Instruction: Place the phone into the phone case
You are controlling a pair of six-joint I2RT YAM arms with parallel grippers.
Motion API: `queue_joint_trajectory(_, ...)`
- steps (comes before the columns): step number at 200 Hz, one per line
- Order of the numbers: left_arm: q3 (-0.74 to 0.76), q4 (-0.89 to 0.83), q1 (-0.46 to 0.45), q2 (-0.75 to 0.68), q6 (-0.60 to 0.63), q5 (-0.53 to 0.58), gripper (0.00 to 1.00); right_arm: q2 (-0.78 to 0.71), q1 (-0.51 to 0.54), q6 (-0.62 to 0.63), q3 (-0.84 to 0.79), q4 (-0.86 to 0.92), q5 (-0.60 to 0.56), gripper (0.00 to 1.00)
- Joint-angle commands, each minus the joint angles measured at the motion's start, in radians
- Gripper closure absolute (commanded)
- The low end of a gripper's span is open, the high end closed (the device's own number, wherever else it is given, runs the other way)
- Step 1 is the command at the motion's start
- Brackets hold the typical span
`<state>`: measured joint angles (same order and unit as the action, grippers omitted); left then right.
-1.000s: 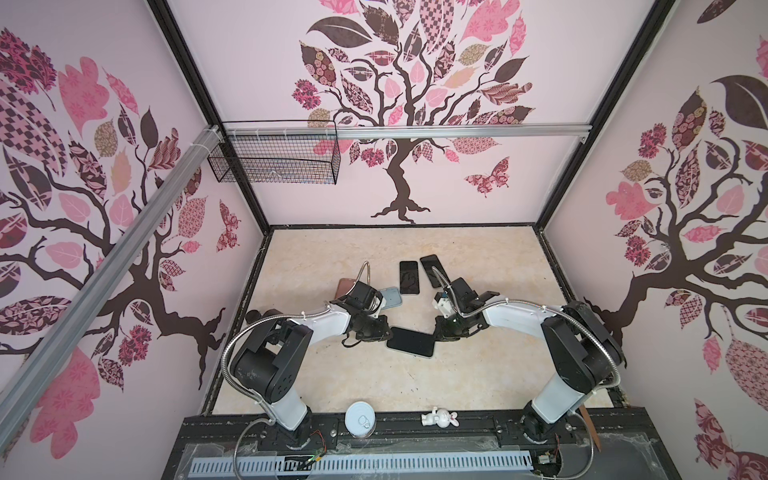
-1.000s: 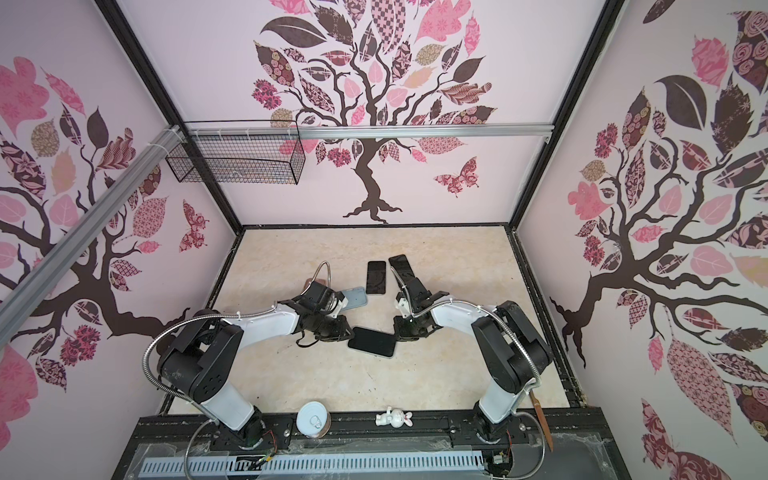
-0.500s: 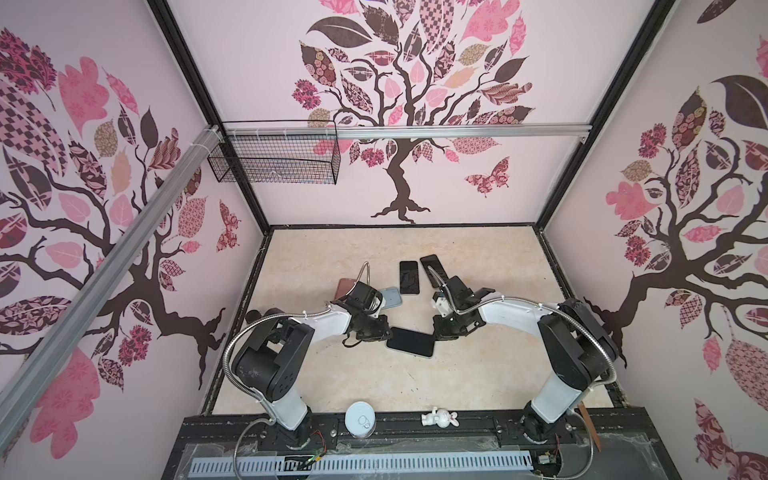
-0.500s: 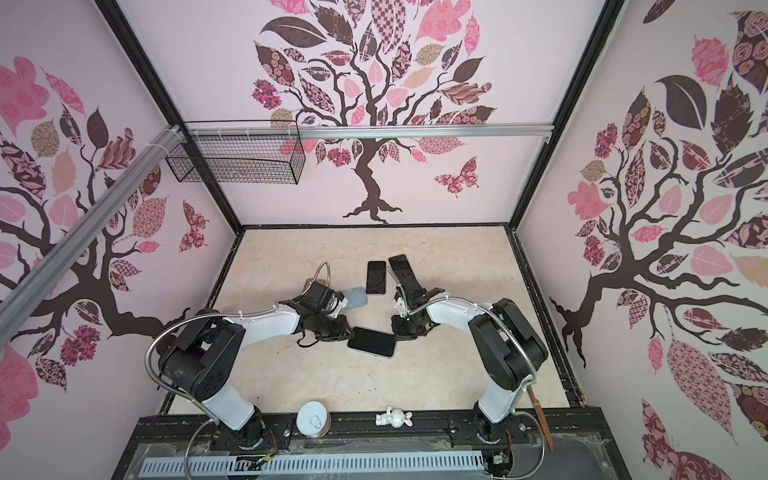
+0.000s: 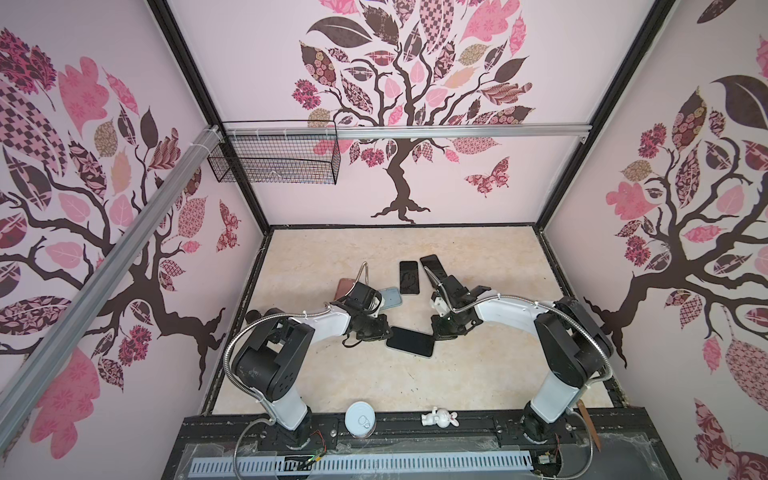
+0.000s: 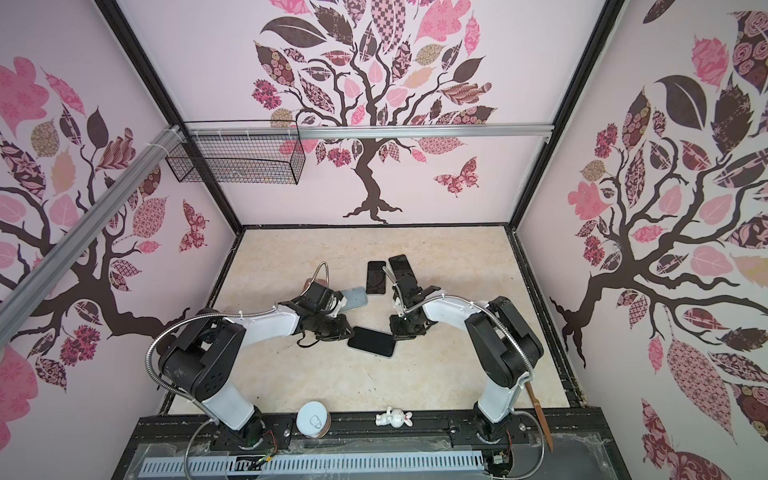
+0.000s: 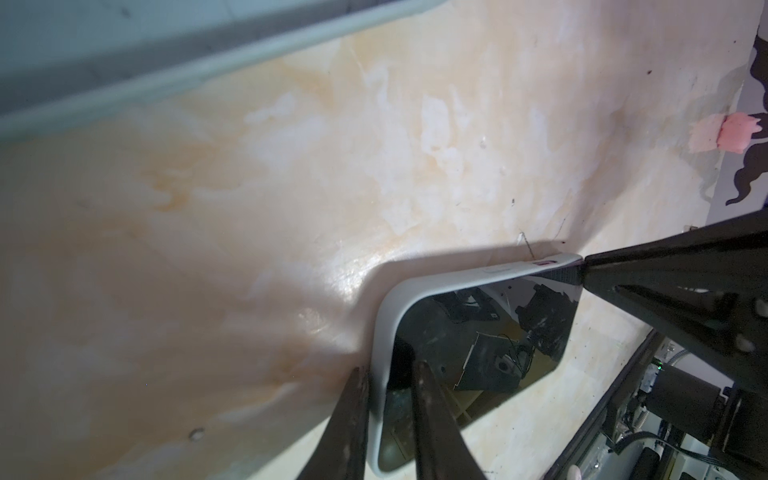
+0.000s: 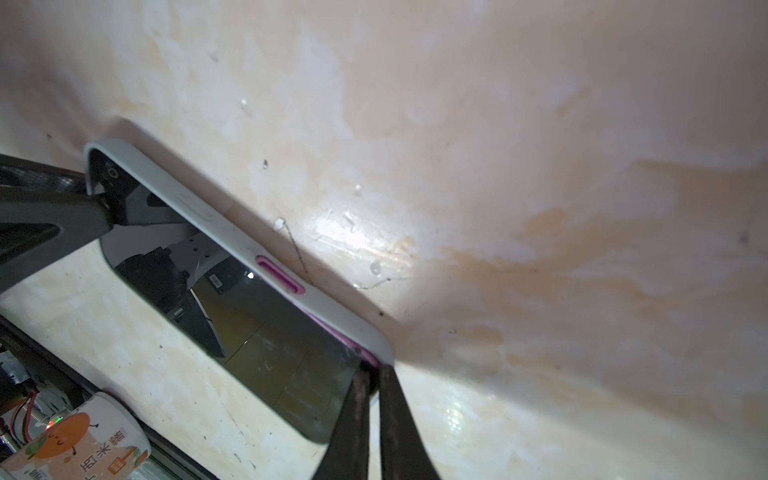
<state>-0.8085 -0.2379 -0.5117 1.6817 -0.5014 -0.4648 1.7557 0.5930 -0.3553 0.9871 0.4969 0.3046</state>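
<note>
Since the earlier frames, the right arm (image 5: 507, 311) is being found shifted slightly toward the phone (image 5: 410, 341). The phone itself and the left arm (image 5: 328, 322) are being found where they were.

The phone is being seen in both top views (image 6: 371, 341) on the table (image 5: 374, 386), screen up, directly between the two sets of fingers. It is being held within the pale phone case (image 8: 232, 232), whose rim is being shown round the dark glass.

In the left wrist view the left gripper (image 7: 388, 370) is being shown clamped on the phone case at one short end. One of its fingers (image 7: 353, 419) is being pressed against the outside of the rim, the other against the glass just inside it.

In the right wrist view the right gripper (image 8: 374, 372) is being shown clenched, its fingers (image 8: 399, 424) closed together. Their tips are being pressed on the phone's corner at the opposite end. Just beside those tips a strip of the phone's pink side is being left exposed above the rim.

That corner is being hidden by the right fingers, so whether it is fully seated cannot be told. The case's end behind the left fingers is being partly covered by them. In both top views the fingertips are being masked by the grippers' own bodies. A further dark handset (image 5: 430, 266) beyond the right fingers is being partly covered by the right arm.
</note>
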Motion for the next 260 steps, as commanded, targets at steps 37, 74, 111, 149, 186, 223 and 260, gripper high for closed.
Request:
queue_joint_trajectory(37,0.029,0.073,-0.023,0.007,-0.018,-0.007,0.79,0.149,0.058,0.035,-0.030,-0.017,-0.224,0.87)
queue_joint_trajectory(74,0.025,0.049,-0.022,-0.009,-0.012,0.019,0.79,0.139,0.065,0.043,-0.003,0.022,-0.263,0.86)
queue_joint_trajectory(111,0.026,0.025,-0.021,-0.030,-0.003,0.046,0.79,0.134,0.076,0.050,0.005,0.023,-0.240,0.85)
queue_joint_trajectory(149,0.032,0.010,-0.015,-0.067,-0.006,0.062,0.78,0.068,0.080,0.064,0.023,0.039,-0.233,0.84)
queue_joint_trajectory(186,0.055,-0.009,0.022,-0.146,-0.015,0.064,0.72,-0.027,0.078,0.149,0.091,0.055,-0.200,0.71)
queue_joint_trajectory(223,0.103,-0.045,0.067,-0.291,-0.016,0.122,0.38,-0.118,0.078,0.290,0.127,0.008,-0.160,0.15)
queue_joint_trajectory(260,0.117,-0.158,0.091,-0.424,-0.026,0.281,0.32,-0.175,0.080,0.438,0.108,-0.066,-0.013,0.05)
